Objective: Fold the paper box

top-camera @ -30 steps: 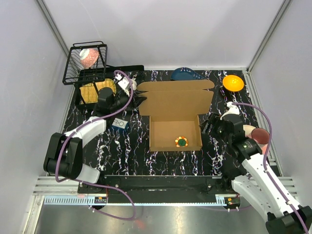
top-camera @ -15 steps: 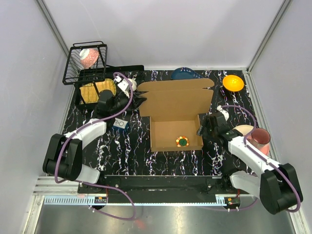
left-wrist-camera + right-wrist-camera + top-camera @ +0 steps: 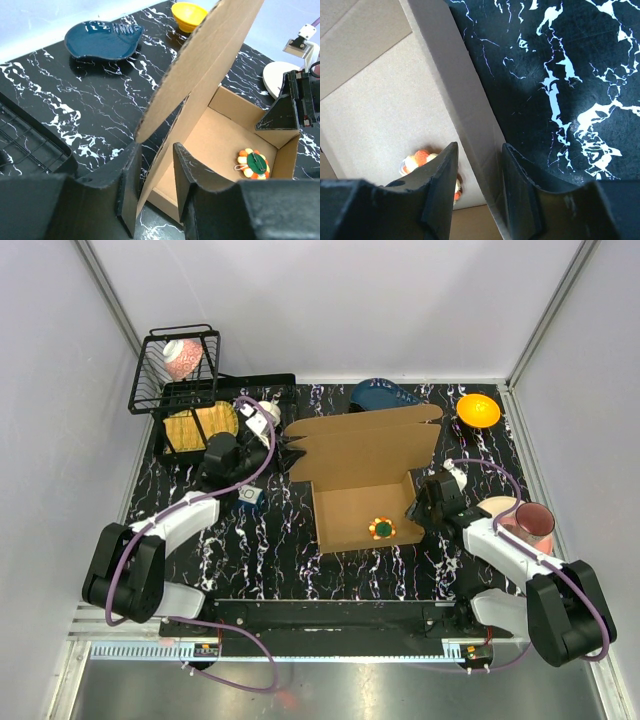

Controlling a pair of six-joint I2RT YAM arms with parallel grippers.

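The paper box is brown cardboard lying open mid-table, its lid tilted up at the far side. A small orange and green toy lies in its tray. My left gripper is at the lid's left edge. In the left wrist view the lid's side flap passes slanted between the open fingers of the left gripper. My right gripper straddles the box's right wall. In the right wrist view the right gripper has one finger inside and one outside, with gaps on both sides.
A black wire basket stands at the far left over a black tray holding a yellow item. A dark blue plate and an orange bowl lie beyond the box. A pink cup and a white dish sit at the right. A small white cube lies left of the box.
My right arm swung in to the box's right wall and its fingers narrowed around it. The lid stayed about as high and the box shifted slightly right and turned.
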